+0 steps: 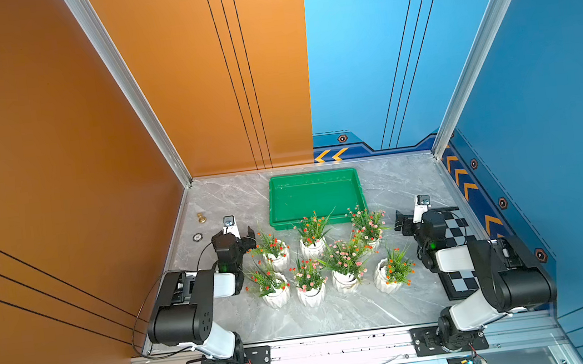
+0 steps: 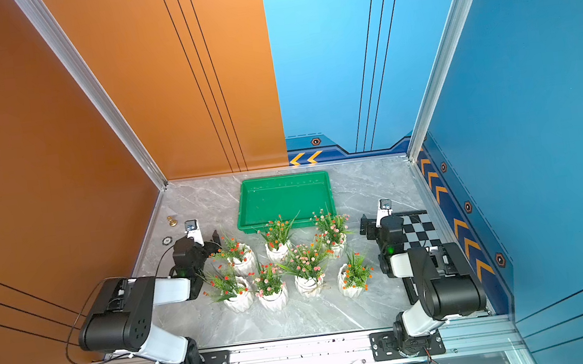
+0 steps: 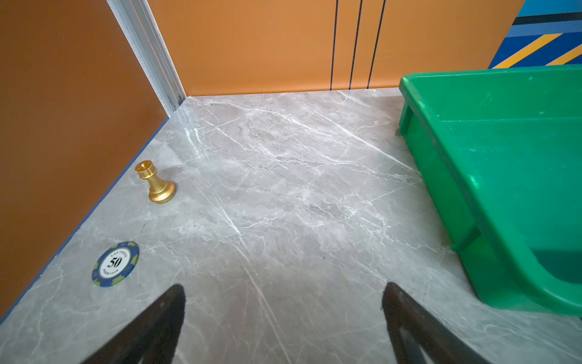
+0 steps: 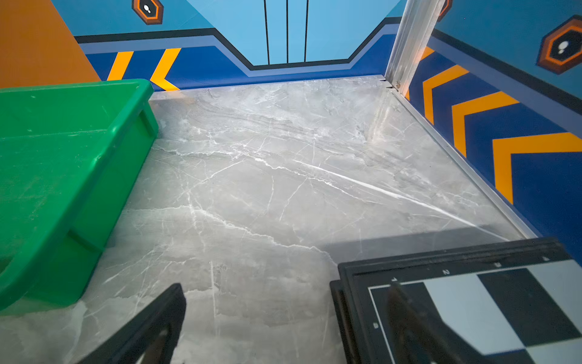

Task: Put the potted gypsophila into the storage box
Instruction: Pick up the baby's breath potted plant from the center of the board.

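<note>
Both top views: the storage box sits on the surface at 12 o'clock. The potted gypsophila, seven pots, stand mid-surface at the box's 6 o'clock, all outside it; foliage of two overlaps its near rim. A checkered board lies at 3 o'clock.

Left wrist view: the left gripper is spread wide, with bare surface between its fingers. A gold chess piece and a poker chip stand apart from it.

Right wrist view: the right gripper is spread wide, one finger over the board's corner.
</note>
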Tool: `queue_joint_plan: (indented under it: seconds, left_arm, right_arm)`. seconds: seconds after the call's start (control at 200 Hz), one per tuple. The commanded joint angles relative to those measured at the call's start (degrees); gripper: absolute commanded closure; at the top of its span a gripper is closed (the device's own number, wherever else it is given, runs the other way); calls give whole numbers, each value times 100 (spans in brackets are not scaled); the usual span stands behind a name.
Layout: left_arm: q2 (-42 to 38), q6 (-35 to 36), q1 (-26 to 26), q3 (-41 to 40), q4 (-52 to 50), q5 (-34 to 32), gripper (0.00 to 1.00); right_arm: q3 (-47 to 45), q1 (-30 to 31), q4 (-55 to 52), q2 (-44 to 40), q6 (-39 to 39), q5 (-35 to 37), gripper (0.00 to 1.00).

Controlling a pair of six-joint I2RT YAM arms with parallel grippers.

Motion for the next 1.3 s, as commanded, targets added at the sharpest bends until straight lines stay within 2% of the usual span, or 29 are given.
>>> queue_joint_plan:
  seconds: [0.0,0.861,1.291]
  left_arm:
    - [32,-9,60,-3,-41,78,2]
    - [37,-30,96,-10,-49,149,2]
    - [-136,-103,129,-58,-59,15,2]
  right_arm:
    - [65,24,139,46,-65,118,0]
    - [65,12,129,46,-56,98,0]
    - [19,-167,230,39,56,-305,0]
